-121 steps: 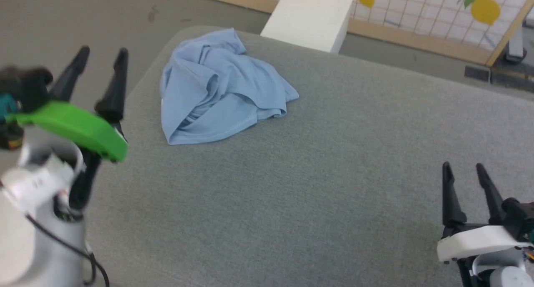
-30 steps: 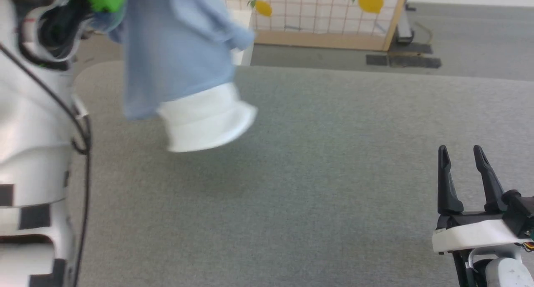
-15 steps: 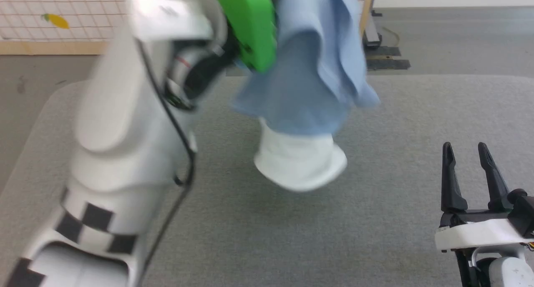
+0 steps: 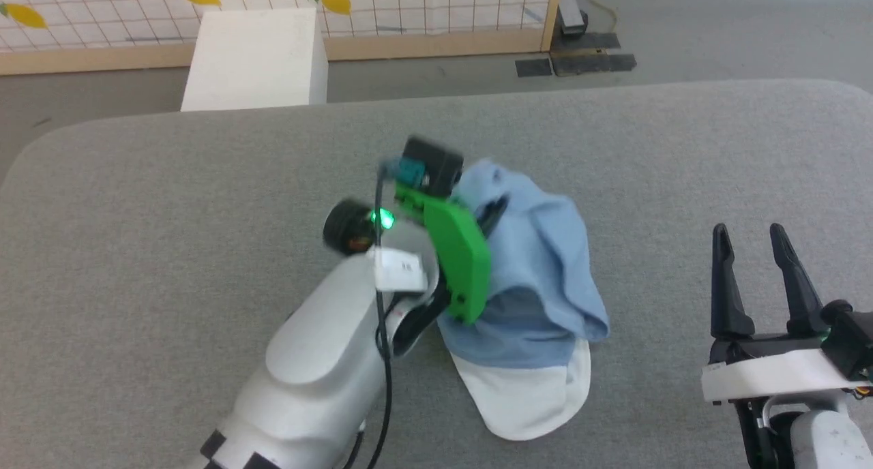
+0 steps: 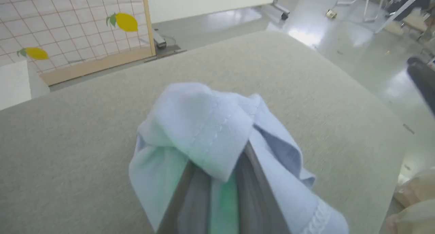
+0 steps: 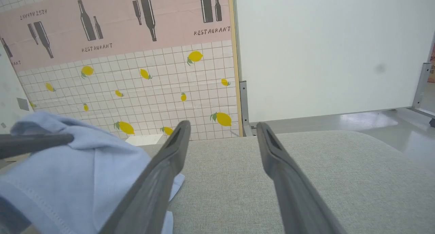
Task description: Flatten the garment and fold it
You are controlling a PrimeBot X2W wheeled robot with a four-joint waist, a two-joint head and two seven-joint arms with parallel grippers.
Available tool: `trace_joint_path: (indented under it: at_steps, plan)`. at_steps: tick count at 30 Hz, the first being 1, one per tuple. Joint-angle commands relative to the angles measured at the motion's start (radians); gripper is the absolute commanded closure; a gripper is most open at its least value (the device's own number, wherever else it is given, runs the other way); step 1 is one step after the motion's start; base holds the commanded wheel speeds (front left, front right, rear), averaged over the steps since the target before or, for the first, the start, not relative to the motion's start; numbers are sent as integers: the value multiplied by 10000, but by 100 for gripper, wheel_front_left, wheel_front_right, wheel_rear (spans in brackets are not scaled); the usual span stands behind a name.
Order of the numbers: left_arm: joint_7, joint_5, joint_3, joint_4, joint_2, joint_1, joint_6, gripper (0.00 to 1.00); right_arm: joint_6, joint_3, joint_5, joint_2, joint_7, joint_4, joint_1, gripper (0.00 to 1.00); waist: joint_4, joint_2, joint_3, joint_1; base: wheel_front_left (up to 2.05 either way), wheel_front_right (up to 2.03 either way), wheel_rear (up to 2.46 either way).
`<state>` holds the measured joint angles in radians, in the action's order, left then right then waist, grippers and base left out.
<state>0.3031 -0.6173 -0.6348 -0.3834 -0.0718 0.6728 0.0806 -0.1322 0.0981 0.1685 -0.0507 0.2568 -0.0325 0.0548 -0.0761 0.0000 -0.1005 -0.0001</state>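
The garment (image 4: 545, 278), light blue and bunched into a heap, rests on the middle of the grey padded table (image 4: 170, 217). A white part of its fabric (image 4: 525, 394) lies flat at the near end. My left gripper (image 4: 492, 213), behind its green plate, is shut on a fold at the top of the heap. In the left wrist view the cloth (image 5: 204, 125) drapes over my closed fingers (image 5: 190, 196) and hides their tips. My right gripper (image 4: 745, 232) stands open and holds nothing at the lower right, apart from the cloth. The right wrist view has the garment (image 6: 68, 172) left of the open right gripper (image 6: 223, 127).
A white box (image 4: 256, 56) stands on the floor behind the table's far left edge. A lemon-patterned grid panel (image 4: 409, 5) with a wooden frame runs along the back. The table's rounded right corner (image 5: 357, 91) drops to a shiny floor.
The head camera has shifted. My left arm has come down, and the garment that hung in the air from it now rests bunched on the table. The right gripper has moved sideways and a little up, still open.
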Motion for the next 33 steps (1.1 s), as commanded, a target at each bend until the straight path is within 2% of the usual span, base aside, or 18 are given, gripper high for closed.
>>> trace_joint_path:
  at_steps: [1,8,9,10,11,12,19,23,27,33]
  plan:
    - [-149,235,-69,-455,-115,-240,-122,100,15,-46,48,5,49,2,199,0,-168,0,-219,1,0,0,0]
    - [-306,461,-379,-2584,-147,-468,-267,100,15,25,-5,5,49,-63,333,0,-192,0,-526,1,0,0,0]
    - [-386,423,-357,-2706,-113,-426,-267,91,15,55,-9,5,49,-65,345,0,-159,0,-540,1,0,0,0]
    - [-514,380,-334,-2813,-69,-353,-258,60,15,91,-22,5,49,-78,360,0,-106,0,-532,1,0,0,0]
    - [-609,341,-321,-2874,-35,-283,-240,52,15,112,-35,5,49,-93,368,0,-54,0,-520,1,0,0,0]
    - [-737,264,-282,-2911,7,-183,-213,0,15,129,-52,5,49,-109,379,0,12,0,-489,1,0,0,0]
    - [-1466,80,-261,-2344,119,283,-45,0,15,175,-88,5,49,-137,298,0,437,0,-54,1,0,0,0]
    - [-1984,65,-23,-1331,-118,95,-218,0,15,284,-95,5,49,-105,122,0,669,0,233,1,0,0,0]
    - [-2729,165,350,-53,-617,-657,-745,0,15,335,-86,5,49,-52,-50,0,795,0,417,1,0,0,0]
    - [-4428,362,1159,1803,-1419,-2707,-1864,0,15,385,-83,5,49,62,-306,0,863,0,613,1,0,0,0]
